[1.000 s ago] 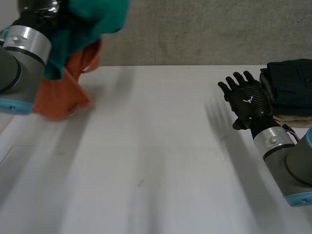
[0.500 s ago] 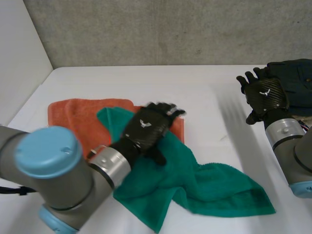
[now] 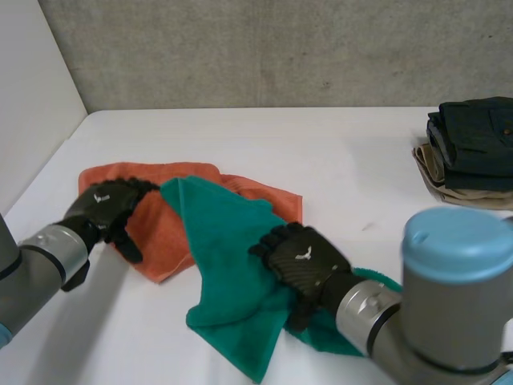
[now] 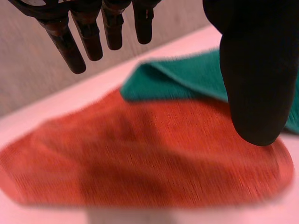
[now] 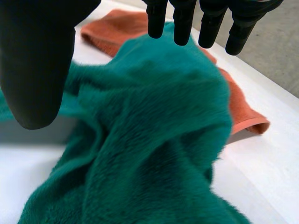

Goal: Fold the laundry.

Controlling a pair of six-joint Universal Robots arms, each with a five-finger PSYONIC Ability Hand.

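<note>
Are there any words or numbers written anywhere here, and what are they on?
No words or numbers can be read anywhere.
The left hand and the right hand each carry a small white mark on the back: a shape, not letters.

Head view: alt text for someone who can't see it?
A crumpled green towel partly covers an orange towel on the white table; the right hand is open just above the green, the left hand above the orange. Folded dark clothes sit far right.
</note>
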